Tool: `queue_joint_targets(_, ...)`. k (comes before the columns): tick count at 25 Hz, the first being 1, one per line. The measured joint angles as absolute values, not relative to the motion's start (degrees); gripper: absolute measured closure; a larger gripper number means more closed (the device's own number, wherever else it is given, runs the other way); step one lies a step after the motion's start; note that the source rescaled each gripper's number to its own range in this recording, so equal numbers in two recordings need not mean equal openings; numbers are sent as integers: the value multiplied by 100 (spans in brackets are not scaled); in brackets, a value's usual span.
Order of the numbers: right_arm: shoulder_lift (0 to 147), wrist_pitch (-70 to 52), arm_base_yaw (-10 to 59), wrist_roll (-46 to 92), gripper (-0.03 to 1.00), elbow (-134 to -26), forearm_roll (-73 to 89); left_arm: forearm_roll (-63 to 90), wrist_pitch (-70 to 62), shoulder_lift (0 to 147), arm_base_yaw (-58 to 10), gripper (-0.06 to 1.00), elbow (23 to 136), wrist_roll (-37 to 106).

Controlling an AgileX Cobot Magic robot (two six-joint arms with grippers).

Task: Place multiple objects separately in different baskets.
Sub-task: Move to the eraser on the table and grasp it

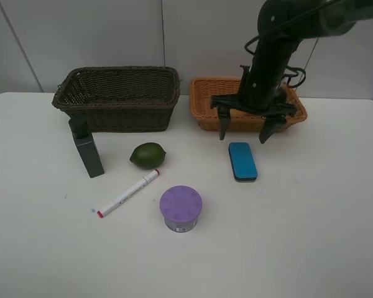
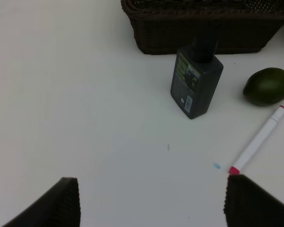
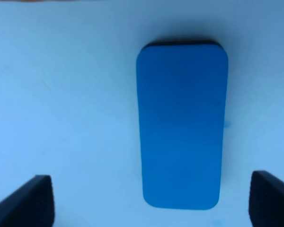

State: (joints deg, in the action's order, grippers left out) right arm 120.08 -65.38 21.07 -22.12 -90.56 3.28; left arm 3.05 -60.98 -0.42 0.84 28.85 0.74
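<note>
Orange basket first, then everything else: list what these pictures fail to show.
- Orange basket interior, exterior high view: the right arm covers much of it, so its contents cannot be told.
- Dark green bottle label, left wrist view: print too small to read.
- Purple-lidded jar side label, exterior high view: too small.
- Left gripper: absent from the exterior high view; the left wrist view's edge cuts off all but its fingertips.

There were two wicker baskets: one dark brown basket (image 1: 118,115) and one orange-tan basket (image 1: 202,118). Five loose items lay outside them: one dark green bottle (image 1: 88,152), one green lime (image 1: 147,155), one white red-tipped marker (image 1: 127,194), one purple-lidded jar (image 1: 181,208) and one blue eraser (image 1: 242,161).
</note>
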Motion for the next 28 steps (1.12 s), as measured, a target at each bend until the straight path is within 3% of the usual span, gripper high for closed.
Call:
queue_joint_targets(9, 12008, -5231, 2107, -1986, -1, -8028, 349, 305, -6098, -42, 84, 13, 2885, 74)
queue_joint_targets(28, 12288, -4973, 2107, -1959, -1, -7912, 150, 305, -6098, -42, 84, 13, 2885, 74)
